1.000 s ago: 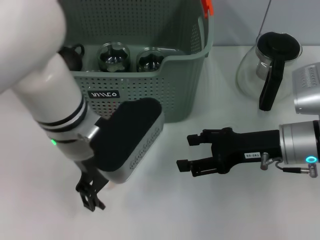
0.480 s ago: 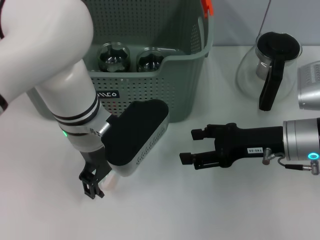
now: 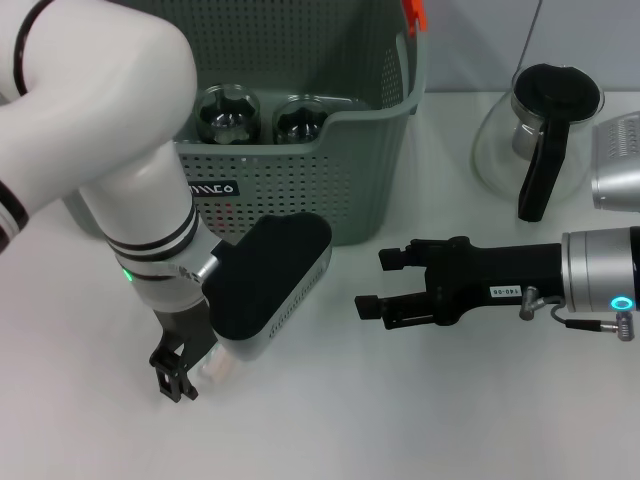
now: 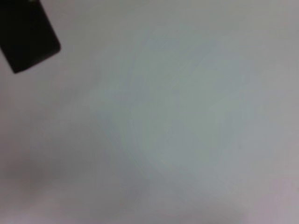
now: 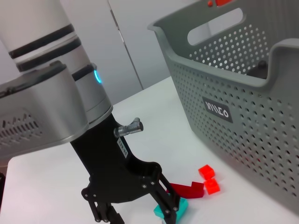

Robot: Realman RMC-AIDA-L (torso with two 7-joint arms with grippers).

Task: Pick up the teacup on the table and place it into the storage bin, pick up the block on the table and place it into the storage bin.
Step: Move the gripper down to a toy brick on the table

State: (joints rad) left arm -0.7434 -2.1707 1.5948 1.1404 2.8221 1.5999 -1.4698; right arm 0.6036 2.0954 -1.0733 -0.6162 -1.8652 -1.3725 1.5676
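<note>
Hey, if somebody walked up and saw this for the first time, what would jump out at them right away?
The bulky white left arm, its left gripper down at the table over a teal block, with red blocks beside it. Behind stands the grey-green storage bin holding glass jars. The right gripper hovers open nearby, and a glass carafe sits at far right.
</note>
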